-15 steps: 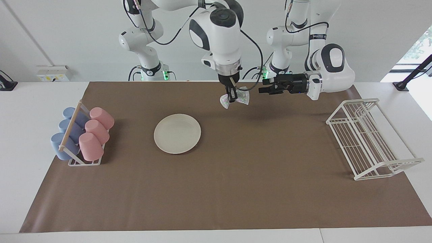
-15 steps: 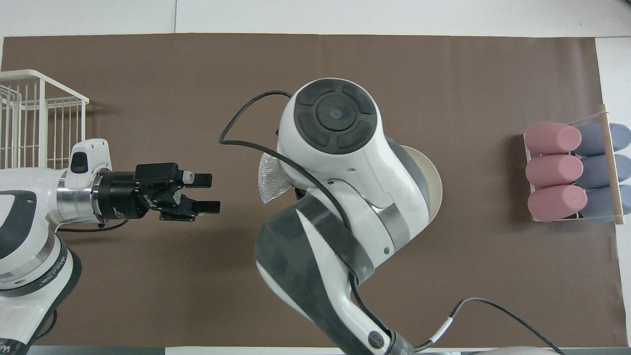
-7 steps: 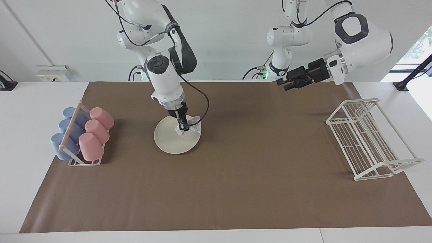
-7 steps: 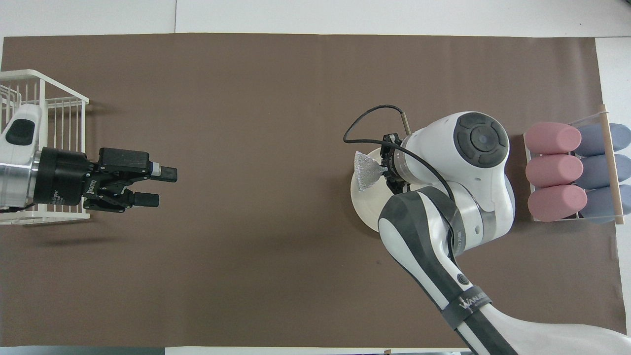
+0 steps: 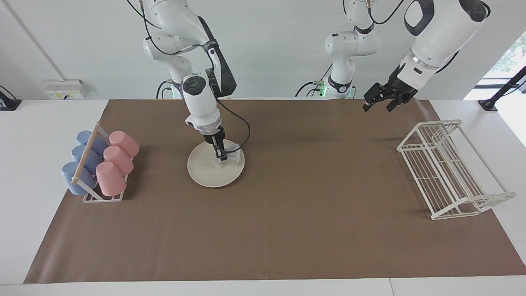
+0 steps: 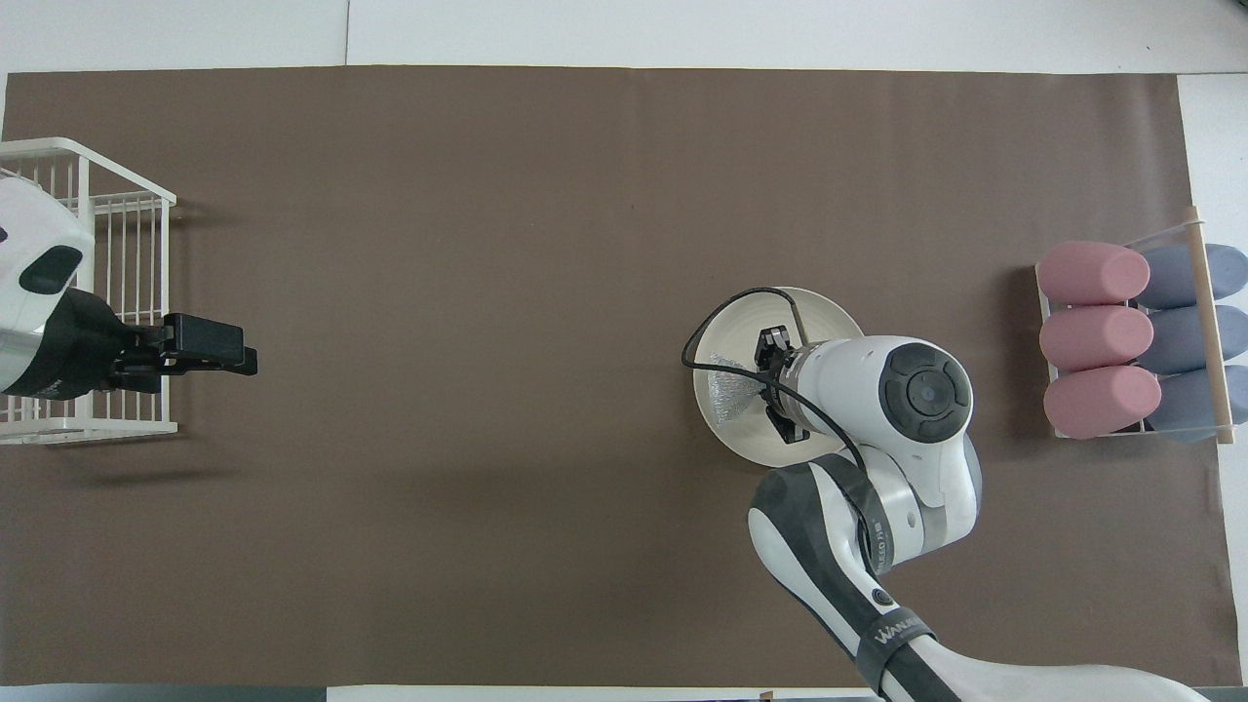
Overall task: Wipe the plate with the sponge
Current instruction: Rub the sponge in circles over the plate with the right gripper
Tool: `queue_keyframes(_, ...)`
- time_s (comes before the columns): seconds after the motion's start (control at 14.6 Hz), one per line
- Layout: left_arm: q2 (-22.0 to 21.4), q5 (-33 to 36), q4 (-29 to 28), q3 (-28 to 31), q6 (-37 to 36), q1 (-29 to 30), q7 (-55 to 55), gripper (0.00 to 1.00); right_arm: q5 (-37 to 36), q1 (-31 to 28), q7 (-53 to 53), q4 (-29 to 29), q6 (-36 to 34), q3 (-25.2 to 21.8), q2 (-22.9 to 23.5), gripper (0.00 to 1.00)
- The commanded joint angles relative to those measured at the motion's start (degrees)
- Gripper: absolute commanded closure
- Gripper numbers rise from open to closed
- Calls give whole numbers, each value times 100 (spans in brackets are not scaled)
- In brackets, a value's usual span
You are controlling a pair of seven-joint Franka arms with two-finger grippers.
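Observation:
The cream-white plate [image 5: 207, 172] lies on the brown mat toward the right arm's end of the table; it also shows in the overhead view [image 6: 814, 310]. My right gripper [image 5: 222, 158] points down over the plate's part nearer the robots and is shut on the silvery sponge [image 5: 231, 156]. The sponge rests against the plate's surface and shows in the overhead view [image 6: 726, 397] beside the right gripper [image 6: 753, 395]. My left gripper [image 5: 379, 102] hangs open and empty in the air over the mat's edge near the dish rack; it also shows in the overhead view [image 6: 229, 353].
A rack of pink and blue cups [image 5: 102, 164] lying on their sides stands at the right arm's end, also in the overhead view [image 6: 1121, 336]. A white wire dish rack [image 5: 448, 168] stands at the left arm's end, also in the overhead view [image 6: 97, 292].
My right gripper carried the sponge from over the mat's middle to the plate and lowered it onto the plate. My left arm drew back toward the dish rack's end.

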Motion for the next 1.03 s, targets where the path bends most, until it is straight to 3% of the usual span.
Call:
queue_keyframes(0.0, 62, 221, 93, 43, -14, 9, -56, 0, 77, 85, -89, -208, 412, 18, 163, 100)
queue_keyframes(0.41, 53, 221, 93, 60, -85, 9, -82, 0, 77, -55, -641, -252, 351, 9, 146, 100)
queue_keyframes(0.96, 44, 221, 93, 60, -102, 9, -74, 0, 77, -899, -2276, -331, 78, 9, 120, 100)
